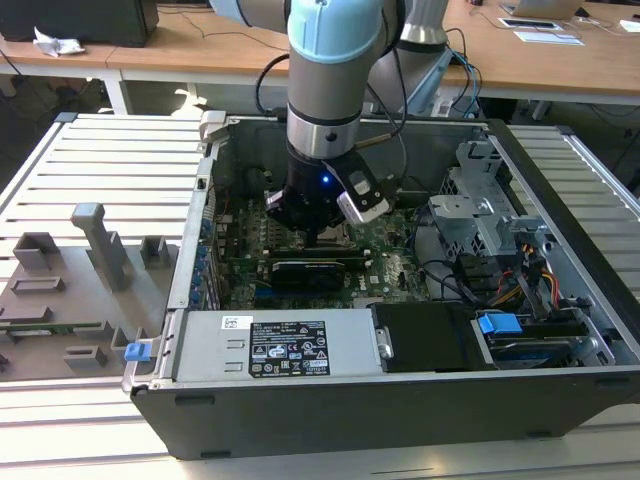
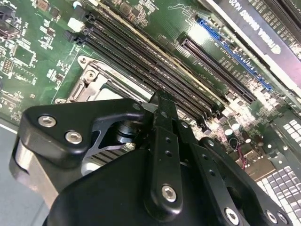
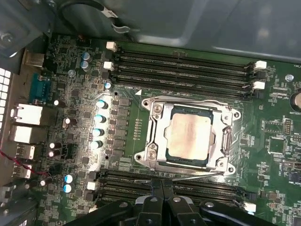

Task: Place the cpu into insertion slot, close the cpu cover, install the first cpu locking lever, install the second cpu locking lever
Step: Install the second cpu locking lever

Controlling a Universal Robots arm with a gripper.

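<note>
Seated flat in the insertion slot (image 3: 188,137) in the first wrist view: the cpu (image 3: 189,136), pale metal top facing up, framed all round by the cpu cover (image 3: 157,136), which lies closed down over the socket rim. Along the cover's edge nearest the gripper (image 3: 162,184), a thin metal locking lever (image 3: 193,175), running beside the socket and ending near one corner screw.

Gripper fingertips pressed together, no gap between them and nothing held (the two black fingers (image 3: 154,190) meet in a single seam). Tip just beside that lever, over the bank of memory slots (image 3: 178,187) flanking the socket, a little off from the cpu itself and not touching it. A second bank of memory slots (image 3: 183,68) on the far side of the socket.

In the second wrist view, the same closed gripper (image 2: 160,101) seen from behind, its tip down at the green motherboard (image 2: 33,61) next to a corner of the cpu cover (image 2: 91,84).

In the exterior view, the arm (image 1: 335,70) reaching straight down into the open computer case (image 1: 400,400), gripper (image 1: 325,235) low over the motherboard (image 1: 385,255), just behind the long black card (image 1: 310,270).
</note>
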